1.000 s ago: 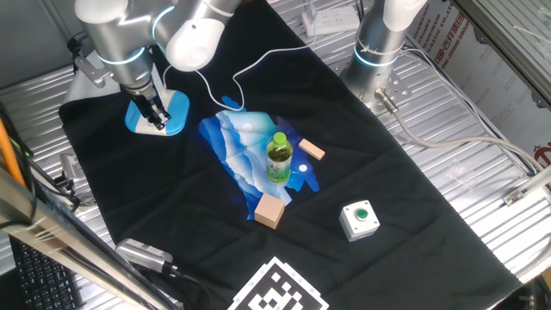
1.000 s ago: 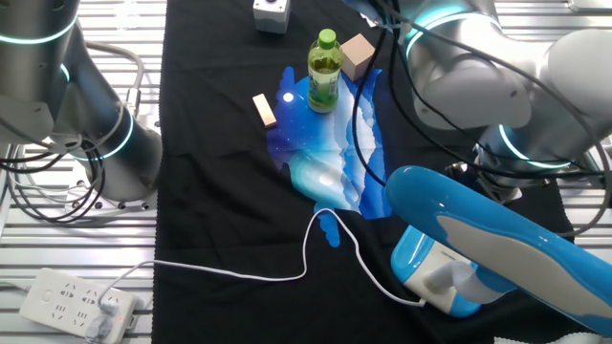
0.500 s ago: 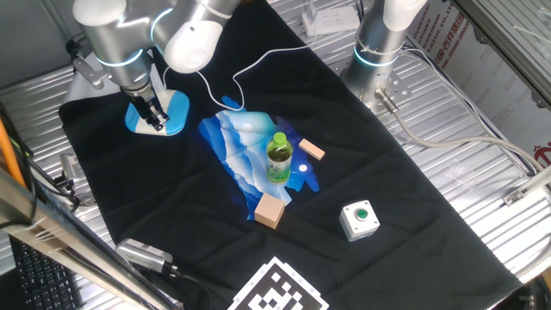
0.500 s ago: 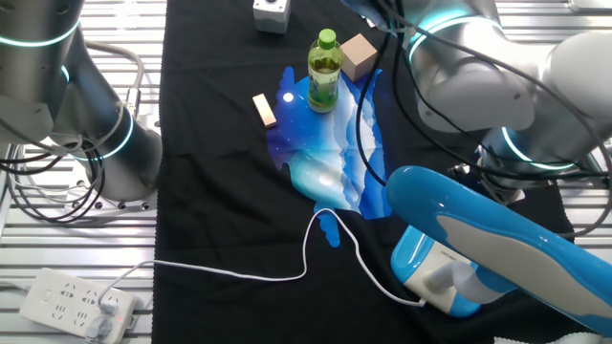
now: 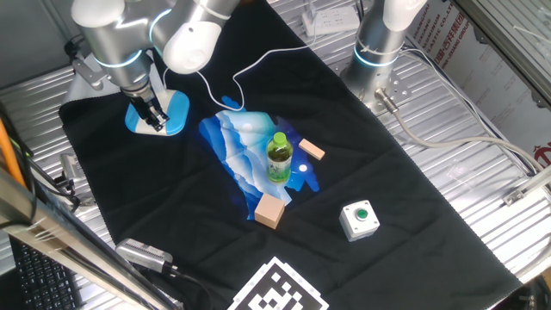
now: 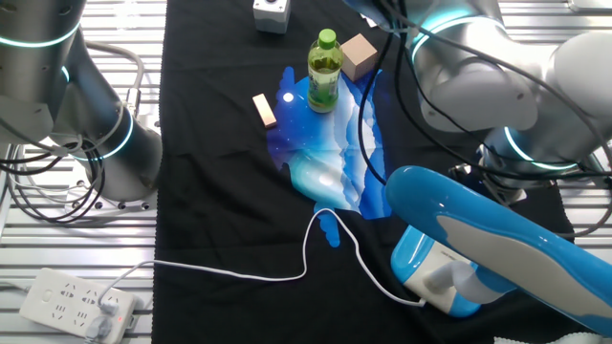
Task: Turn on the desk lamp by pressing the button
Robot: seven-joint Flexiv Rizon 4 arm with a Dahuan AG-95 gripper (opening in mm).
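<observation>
The desk lamp's light-blue base (image 5: 175,110) sits at the far left of the black mat. My gripper (image 5: 152,120) points down onto the near-left part of that base, its dark fingertips at or just above the top panel. I cannot make out a gap between the fingertips. In the other fixed view the lamp (image 6: 478,225) fills the foreground; its head and neck hide my gripper, and only my arm's links (image 6: 478,67) show behind it. The lamp's button is not visible.
A blue-white cloth (image 5: 245,146) lies mid-mat with a green bottle (image 5: 278,158) on it and two wooden blocks (image 5: 269,210) (image 5: 312,151) at its edges. A white box with a green button (image 5: 359,219) stands front right. The lamp's white cable (image 6: 287,272) runs to a power strip (image 6: 76,304). A second arm's base (image 5: 379,52) stands at the back.
My gripper has shifted slightly left over the lamp base. Nothing else has moved.
</observation>
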